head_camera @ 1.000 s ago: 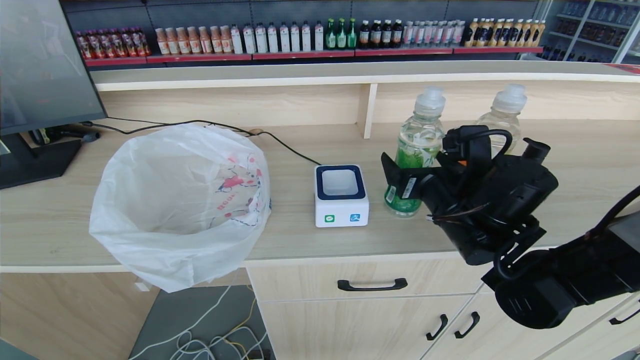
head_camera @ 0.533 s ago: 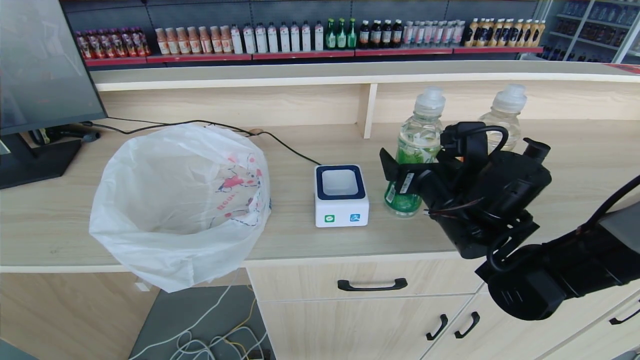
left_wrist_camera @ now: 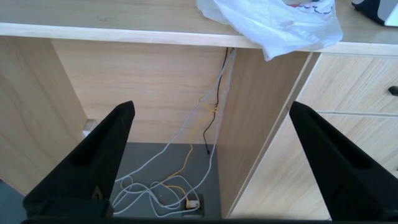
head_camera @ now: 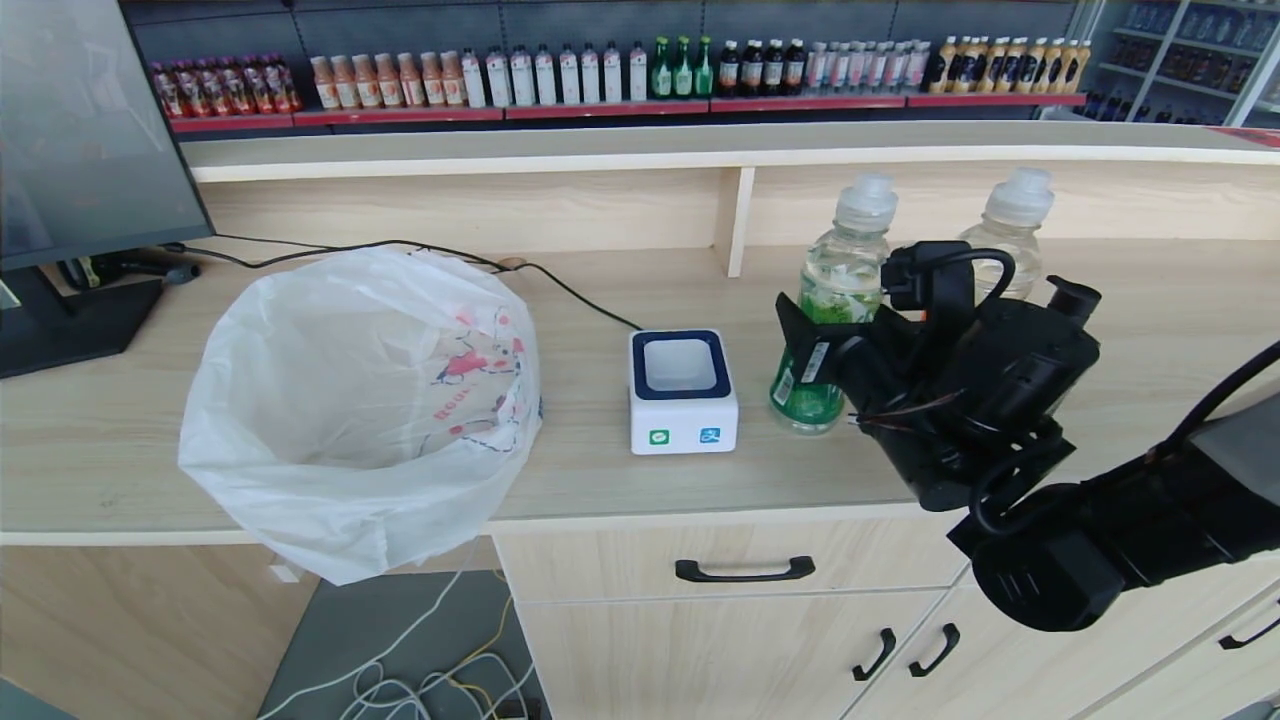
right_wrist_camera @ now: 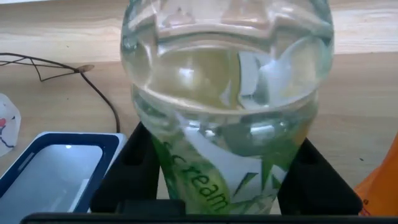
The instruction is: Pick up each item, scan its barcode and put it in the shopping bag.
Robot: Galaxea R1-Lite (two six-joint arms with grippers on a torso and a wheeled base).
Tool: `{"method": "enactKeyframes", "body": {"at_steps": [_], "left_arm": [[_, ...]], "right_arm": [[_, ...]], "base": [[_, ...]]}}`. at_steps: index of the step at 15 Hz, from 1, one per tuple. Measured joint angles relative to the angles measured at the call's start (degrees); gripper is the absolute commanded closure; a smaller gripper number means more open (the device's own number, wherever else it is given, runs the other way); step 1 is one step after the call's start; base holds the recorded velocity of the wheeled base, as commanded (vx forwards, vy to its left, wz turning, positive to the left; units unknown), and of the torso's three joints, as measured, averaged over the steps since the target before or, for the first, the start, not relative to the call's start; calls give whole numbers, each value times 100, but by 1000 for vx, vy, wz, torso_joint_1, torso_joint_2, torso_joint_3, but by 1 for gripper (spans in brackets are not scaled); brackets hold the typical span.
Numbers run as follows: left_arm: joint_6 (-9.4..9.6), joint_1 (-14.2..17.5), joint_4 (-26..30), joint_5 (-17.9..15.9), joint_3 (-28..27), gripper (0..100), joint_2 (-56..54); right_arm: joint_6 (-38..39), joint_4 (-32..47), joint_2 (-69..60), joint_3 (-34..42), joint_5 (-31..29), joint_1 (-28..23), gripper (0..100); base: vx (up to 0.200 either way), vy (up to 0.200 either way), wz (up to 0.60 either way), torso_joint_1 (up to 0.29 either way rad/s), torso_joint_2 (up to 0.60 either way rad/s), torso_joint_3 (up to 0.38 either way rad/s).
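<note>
Right gripper (head_camera: 822,352): right of centre in the head view, its fingers clamped on the two sides of the green-label bottle (head_camera: 838,280), about halfway up the label.
Green-label bottle: just right of the scanner (head_camera: 683,390) with a narrow strip of counter (head_camera: 600,480) between them. It leans a little, cap toward the upper right. Its base is touching the wood.
Second bottle (head_camera: 1010,230): upright behind the right arm at the upper right, near the first bottle but apart from it.
Scanner: mid-frame, window facing up, set back from the counter's front edge.
Shopping bag (head_camera: 360,400): left of centre, mouth open upward. Its lower fold hangs over the front edge of the counter.
Open room: a bare band of counter lies between the bag's rim and the scanner, and more bare wood lies at the far right.
Back edge: a raised ledge with an upright divider (head_camera: 738,220) stands behind the scanner and bottles.
Cable (head_camera: 400,244): runs along the back from the upper left to the scanner.
Left gripper (left_wrist_camera: 211,107): fingers wide apart, holding nothing, low in front of the cabinet below the counter's edge.
</note>
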Motion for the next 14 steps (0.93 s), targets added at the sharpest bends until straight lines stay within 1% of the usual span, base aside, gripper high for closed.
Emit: {"method": "enactKeyframes", "body": {"at_steps": [14], "left_arm": [[2, 0, 0, 0, 0, 0, 0]], "right_arm": [[30, -11, -118, -35, 176, -6, 100]], "base": [[0, 0, 0, 0, 0, 0]]}}
